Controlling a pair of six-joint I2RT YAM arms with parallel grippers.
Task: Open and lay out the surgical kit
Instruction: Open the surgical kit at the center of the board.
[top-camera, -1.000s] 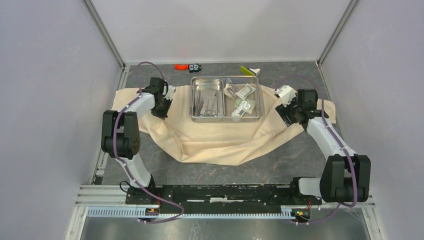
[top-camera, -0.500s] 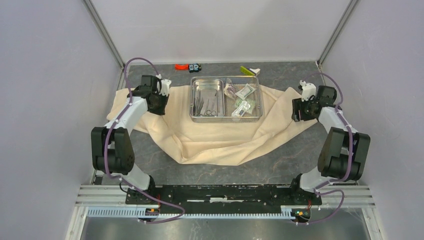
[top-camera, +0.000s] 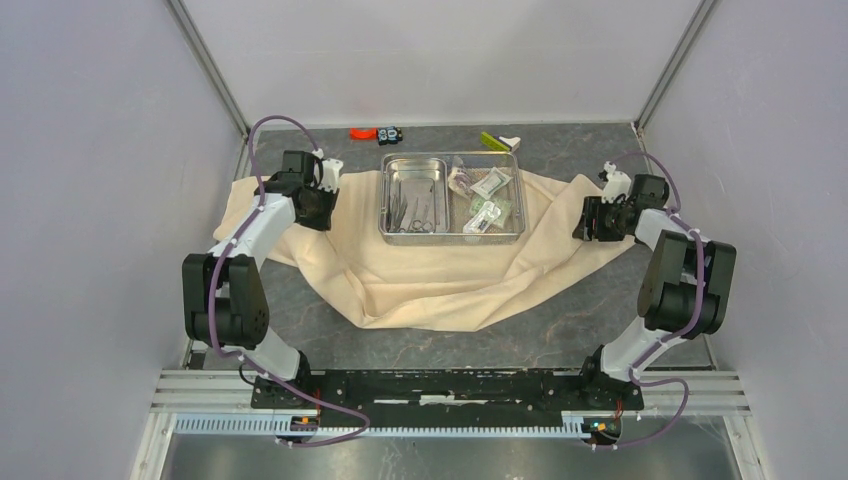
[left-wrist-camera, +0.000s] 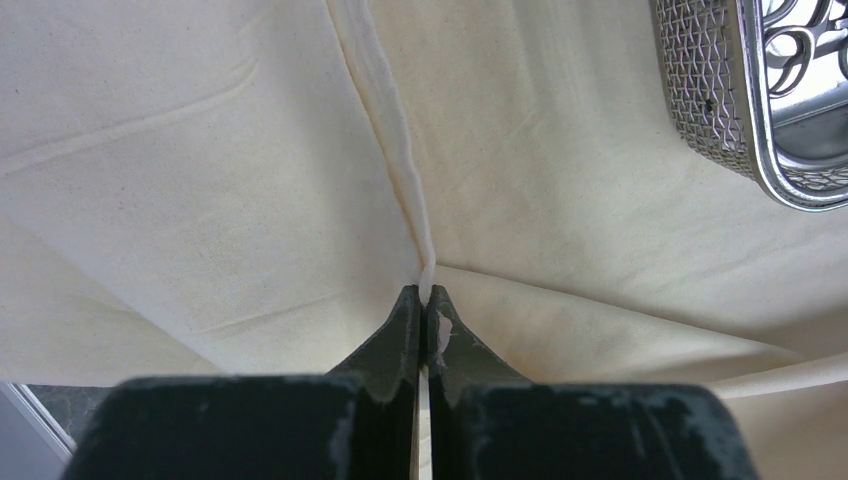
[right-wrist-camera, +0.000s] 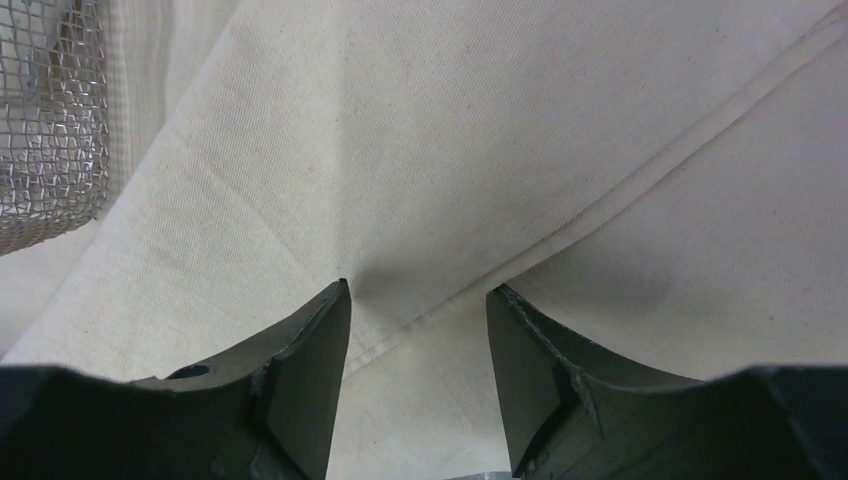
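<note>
Left pincer (left-wrist-camera: 424, 300): closed; a raised fold of the beige cloth wrap (left-wrist-camera: 250, 150) is pinched at its tips. Right pincer (right-wrist-camera: 418, 300): parted; the wrap's hem is straddled, ungripped. Steel tray (top-camera: 450, 238): set between both pincers.

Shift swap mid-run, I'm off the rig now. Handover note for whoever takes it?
Left end effector: shut, pinching a fold of the beige cloth wrap left of the steel tray.
Right end effector: open, jaws astride the wrap's hem on the right side, nothing gripped.
Tray sits mid-wrap, far side; instruments in its left half, sealed packets in its right.
Done: wrap opened, tray uncovered.
Left: flatten the wrap, bunched at the near edge; lay out instruments and packets.
</note>
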